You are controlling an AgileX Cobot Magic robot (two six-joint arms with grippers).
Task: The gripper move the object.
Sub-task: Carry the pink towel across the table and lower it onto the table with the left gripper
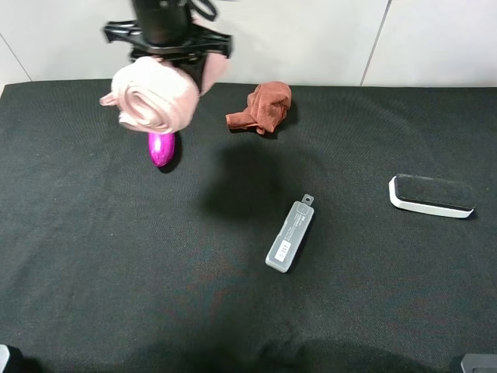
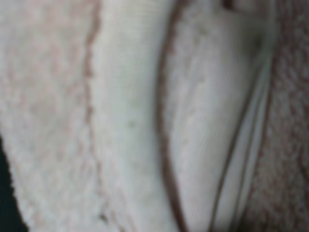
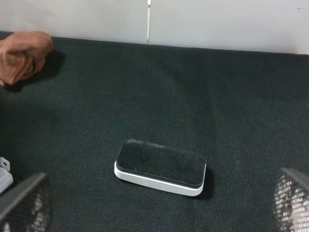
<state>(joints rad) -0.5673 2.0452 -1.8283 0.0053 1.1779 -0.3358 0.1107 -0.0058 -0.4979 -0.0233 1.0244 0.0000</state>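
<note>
Black felt tabletop point(image 1: 116, 272) runs back to a white wall. Above its far left part the left gripper point(image 1: 172, 64) is clenched on the rolled pale-pink terry towel point(image 1: 155, 97), held clear of the surface over a magenta egg-shaped object point(image 1: 161, 148). Carry it high, steer past the crumpled rust-brown cloth point(image 1: 264, 107), and lower fully before releasing. The right gripper point(image 3: 157, 208) hangs with fingers spread near a black-topped white block point(image 3: 161, 166).
</note>
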